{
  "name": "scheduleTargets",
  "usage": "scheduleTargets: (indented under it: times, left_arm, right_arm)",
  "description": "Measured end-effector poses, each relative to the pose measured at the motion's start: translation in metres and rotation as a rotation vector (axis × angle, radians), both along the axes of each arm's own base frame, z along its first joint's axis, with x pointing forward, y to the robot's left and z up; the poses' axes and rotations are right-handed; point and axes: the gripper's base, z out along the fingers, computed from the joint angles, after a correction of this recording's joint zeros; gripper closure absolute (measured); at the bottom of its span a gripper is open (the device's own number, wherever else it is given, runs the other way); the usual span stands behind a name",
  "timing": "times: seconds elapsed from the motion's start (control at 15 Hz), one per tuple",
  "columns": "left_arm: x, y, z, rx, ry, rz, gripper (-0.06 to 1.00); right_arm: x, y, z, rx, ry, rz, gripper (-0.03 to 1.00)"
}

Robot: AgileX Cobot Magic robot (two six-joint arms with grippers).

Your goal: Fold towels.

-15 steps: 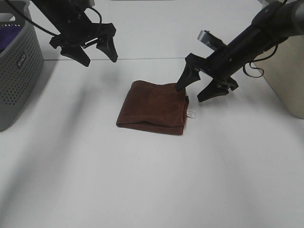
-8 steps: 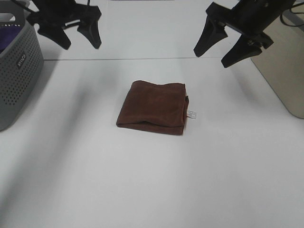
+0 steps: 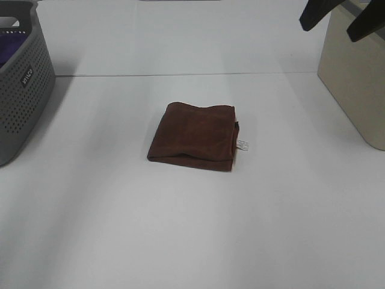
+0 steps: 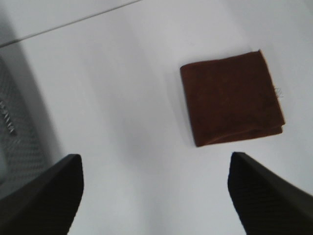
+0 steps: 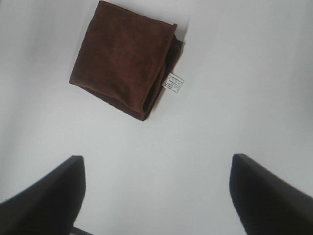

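The dark reddish-brown towel (image 3: 194, 136) lies folded into a small rectangle in the middle of the white table, with its white tag (image 3: 242, 144) sticking out at its right edge. My right gripper (image 3: 326, 33) is open and empty, raised high at the top right corner, far from the towel. My left gripper is out of the exterior view. In the left wrist view it (image 4: 154, 156) is open and empty, high above the table, with the towel (image 4: 230, 103) well below and apart. The right wrist view shows the open gripper (image 5: 156, 156) far above the towel (image 5: 124, 58) and tag (image 5: 174, 82).
A grey perforated basket (image 3: 18, 78) holding purple cloth (image 3: 9, 48) stands at the table's left edge; it also shows in the left wrist view (image 4: 14, 142). A beige bin (image 3: 355, 78) stands at the right edge. White table surface (image 3: 192, 229) surrounds the towel.
Both grippers have risen and pulled back from the towel. The left has gone out of the exterior view and the right is near the top right corner. The towel has not moved.
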Motion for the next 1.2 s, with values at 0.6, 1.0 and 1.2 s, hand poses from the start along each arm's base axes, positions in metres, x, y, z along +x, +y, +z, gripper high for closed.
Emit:
scheduleTargets:
  times: [0.6, 1.0, 1.2]
  left_arm:
    - [-0.187, 0.064, -0.063, 0.083, 0.095, 0.105, 0.17]
    - [-0.287, 0.093, -0.134, 0.055, 0.031, 0.097, 0.17]
    - [-0.302, 0.092, -0.129, -0.005, -0.124, 0.022, 0.17]
  right_arm:
    - [-0.152, -0.028, -0.042, -0.127, 0.078, -0.043, 0.20]
    - [-0.260, -0.045, -0.096, -0.166, -0.073, -0.053, 0.20]
    - [-0.280, -0.048, -0.087, -0.163, -0.256, -0.024, 0.20]
